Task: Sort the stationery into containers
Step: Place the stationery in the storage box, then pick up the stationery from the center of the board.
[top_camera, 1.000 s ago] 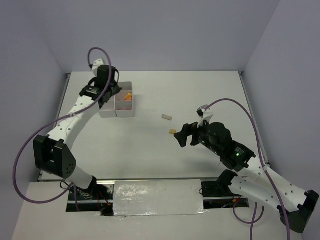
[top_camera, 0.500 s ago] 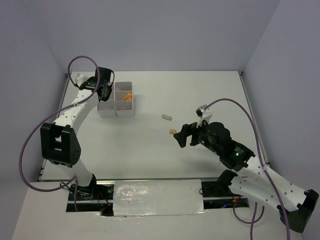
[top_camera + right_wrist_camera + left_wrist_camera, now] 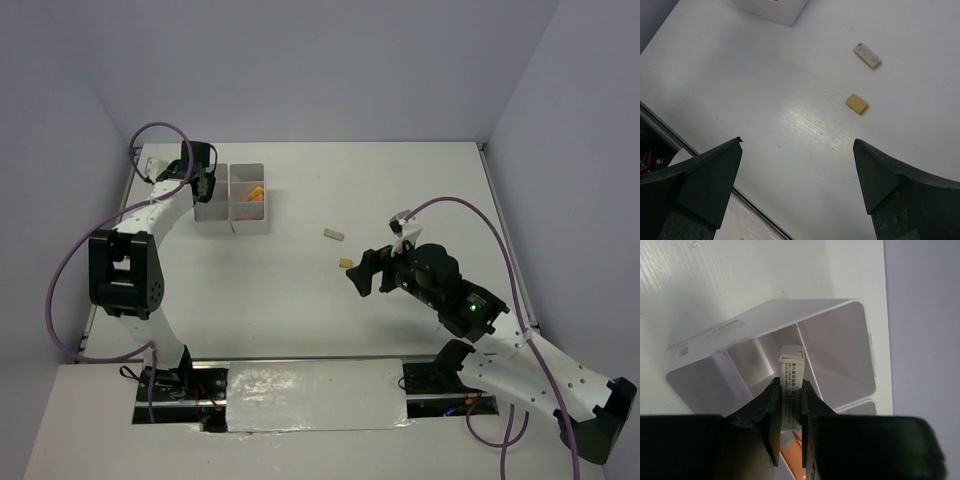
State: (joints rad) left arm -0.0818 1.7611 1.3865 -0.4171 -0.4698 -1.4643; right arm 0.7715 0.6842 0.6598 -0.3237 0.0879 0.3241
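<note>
Between the left pincer's point(image 3: 790, 390) fingers a white labelled block point(image 3: 791, 360) is pinched, the organiser box point(image 3: 835, 340) just beyond; ahead of the wide-spread right pincer point(image 3: 797, 144) lie a beige block point(image 3: 856, 103) and a grey block point(image 3: 867, 55).

Smooth glossy plastic organiser box point(image 3: 835, 340); matt ribbed table point(image 3: 790, 125).

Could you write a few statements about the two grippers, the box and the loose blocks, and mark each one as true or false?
1. The left gripper is shut on a small white printed block. True.
2. The right gripper holds the beige block. False: it is open, and that block lies on the table.
3. A whitish block lies loose on the table, apart from the beige one. True.
4. The organiser box is empty. False: something orange lies in one compartment.
</note>
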